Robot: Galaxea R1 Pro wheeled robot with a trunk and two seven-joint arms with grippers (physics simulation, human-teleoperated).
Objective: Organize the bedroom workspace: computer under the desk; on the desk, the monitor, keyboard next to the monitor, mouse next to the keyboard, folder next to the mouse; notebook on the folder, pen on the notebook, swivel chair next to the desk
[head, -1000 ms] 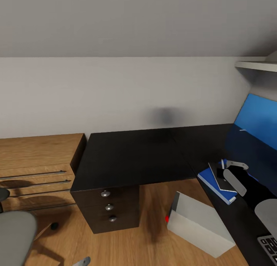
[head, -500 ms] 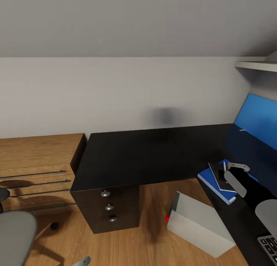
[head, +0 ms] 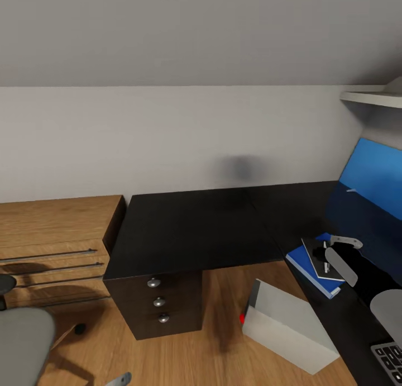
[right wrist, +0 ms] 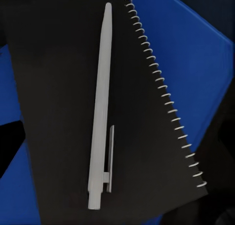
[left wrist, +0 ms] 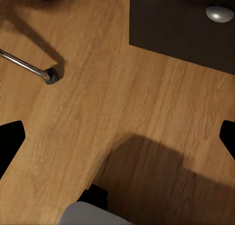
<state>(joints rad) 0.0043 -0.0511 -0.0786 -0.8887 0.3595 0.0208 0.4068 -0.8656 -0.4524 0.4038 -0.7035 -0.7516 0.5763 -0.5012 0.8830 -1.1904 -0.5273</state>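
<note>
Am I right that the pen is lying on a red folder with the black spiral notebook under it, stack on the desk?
Not quite: the folder is blue, not red. The right wrist view shows the pen lying on the black spiral notebook, which sits on the blue folder. The head view shows that stack on the desk.

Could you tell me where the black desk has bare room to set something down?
The black desk is bare between the back wall and the blue folder. The right end is crowded: black spiral notebook, grey pen, right gripper, keyboard.
</note>
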